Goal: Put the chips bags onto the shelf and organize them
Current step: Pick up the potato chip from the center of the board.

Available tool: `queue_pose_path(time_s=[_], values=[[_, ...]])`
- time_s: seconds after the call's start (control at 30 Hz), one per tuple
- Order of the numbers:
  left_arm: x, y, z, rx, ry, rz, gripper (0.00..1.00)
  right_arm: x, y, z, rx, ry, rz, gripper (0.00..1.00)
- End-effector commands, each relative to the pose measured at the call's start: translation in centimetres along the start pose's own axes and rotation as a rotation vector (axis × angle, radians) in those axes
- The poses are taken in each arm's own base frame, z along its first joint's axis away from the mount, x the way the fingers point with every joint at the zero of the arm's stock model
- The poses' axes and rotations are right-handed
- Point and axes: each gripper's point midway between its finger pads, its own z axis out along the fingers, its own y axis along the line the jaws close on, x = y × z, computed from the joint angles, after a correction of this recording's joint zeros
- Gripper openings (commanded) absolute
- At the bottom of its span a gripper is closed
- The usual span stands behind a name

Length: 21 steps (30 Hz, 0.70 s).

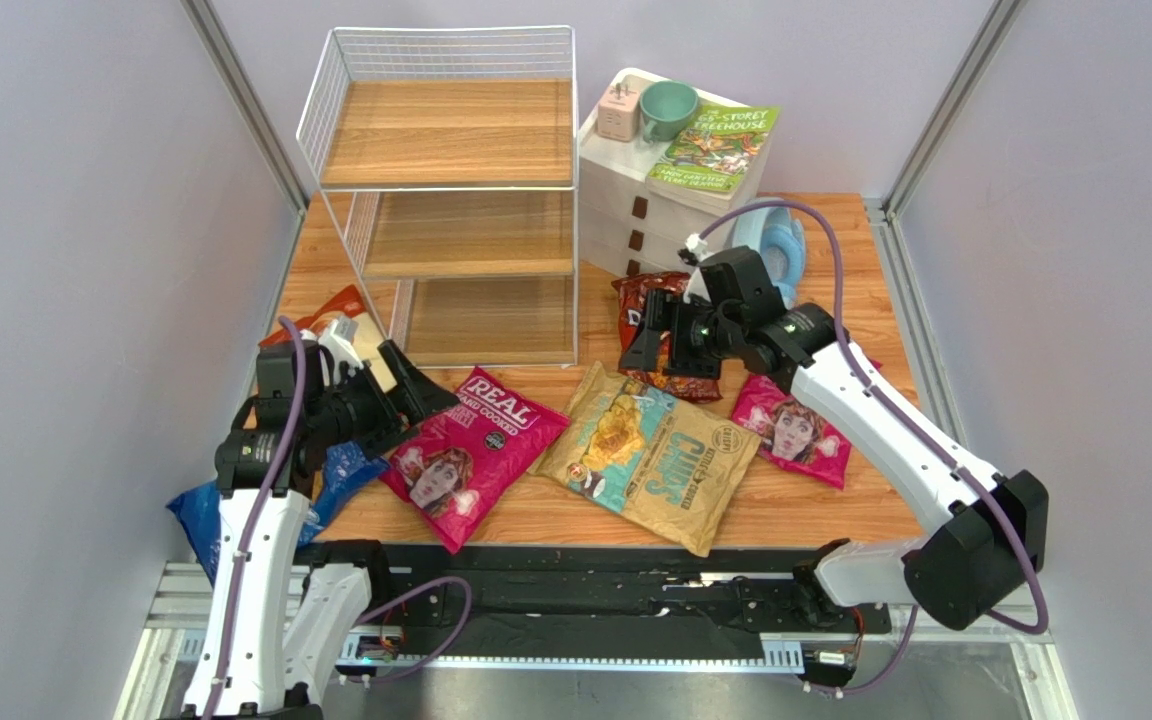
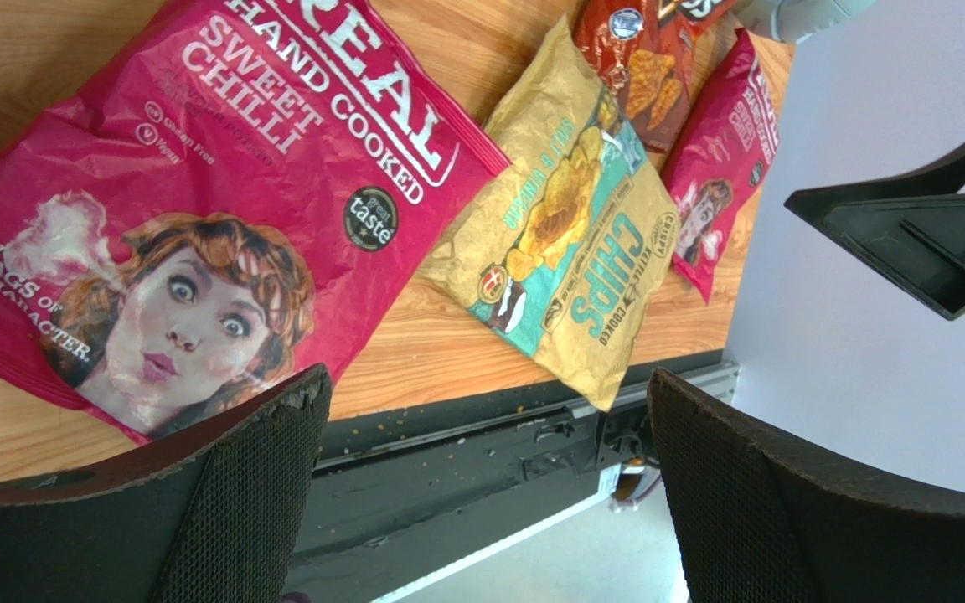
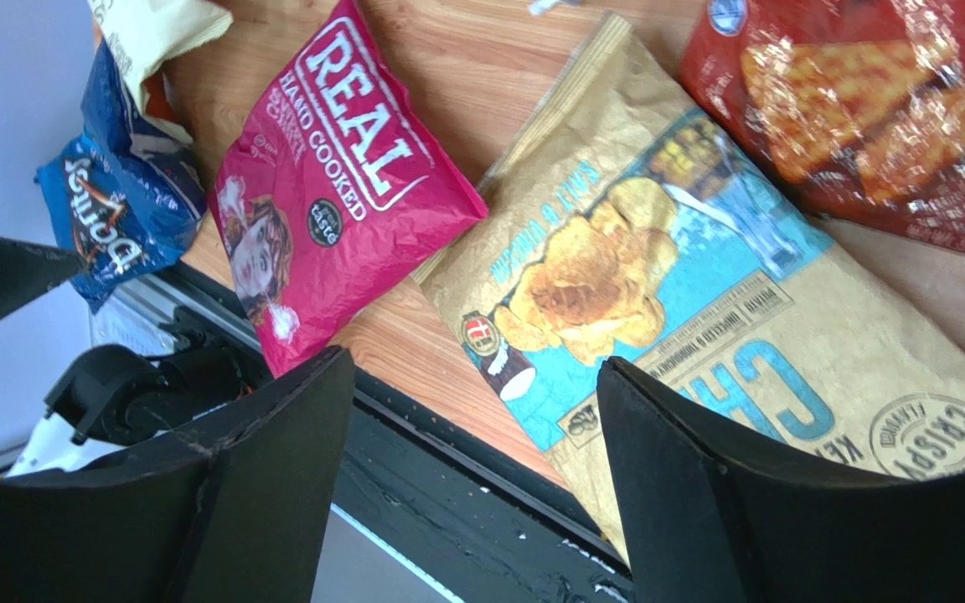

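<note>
The white wire shelf (image 1: 447, 195) stands at the back left with bare wooden tiers. On the table lie a large magenta chips bag (image 1: 470, 450) (image 2: 198, 201) (image 3: 330, 189), a tan-and-teal CHIPS bag (image 1: 650, 450) (image 2: 576, 239) (image 3: 702, 289), a small magenta bag (image 1: 793, 428) (image 2: 720, 157) and a red Doritos bag (image 1: 642, 308) (image 3: 878, 113). A blue Doritos bag (image 1: 207, 518) (image 3: 110, 207) hangs over the near left edge; an orange-and-cream bag (image 1: 334, 312) lies behind my left arm. My left gripper (image 1: 405, 393) (image 2: 488, 390) is open and empty beside the large magenta bag. My right gripper (image 1: 665, 348) (image 3: 475, 371) hovers open over the red Doritos bag.
A white drawer unit (image 1: 642, 210) stands right of the shelf, carrying a green book (image 1: 717, 143), a teal cup (image 1: 669, 108) and a small pink box (image 1: 620, 108). A pale blue object (image 1: 778, 248) sits behind my right wrist. A black rail (image 1: 612, 578) runs along the near edge.
</note>
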Motion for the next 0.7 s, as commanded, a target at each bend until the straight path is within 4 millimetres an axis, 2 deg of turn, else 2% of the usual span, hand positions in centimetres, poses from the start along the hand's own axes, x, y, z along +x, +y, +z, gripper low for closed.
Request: queue_pose_path(time_s=[0.0, 0.07, 0.17, 0.27, 0.5, 0.6, 0.67], values=[[-0.7, -0.5, -0.7, -0.014, -0.020, 0.040, 0.99, -0.6, -1.8, -1.2, -0.006, -0.079, 0.111, 0.76], [-0.8, -0.6, -0.9, -0.016, -0.028, 0.050, 0.99, -1.2, -3.1, -2.0, 0.008, -0.121, 0.192, 0.75], [-1.1, -0.3, -1.0, -0.036, -0.041, 0.051, 0.99, -0.7, -4.7, -2.1, 0.048, -0.128, 0.258, 0.75], [-0.9, 0.5, -1.2, -0.086, -0.043, 0.032, 0.99, -0.6, -5.5, -2.3, 0.100, -0.133, 0.267, 0.76], [-0.6, 0.2, -0.7, -0.051, -0.022, 0.018, 0.99, -0.9, -7.5, -3.7, 0.229, -0.157, 0.215, 0.78], [-0.5, 0.3, -0.4, -0.052, -0.011, 0.005, 0.99, -0.4, -8.6, -4.6, 0.277, -0.173, 0.227, 0.80], [-0.6, 0.1, -0.4, -0.046, -0.010, 0.002, 0.99, 0.8, -9.9, -4.7, 0.306, -0.158, 0.265, 0.80]])
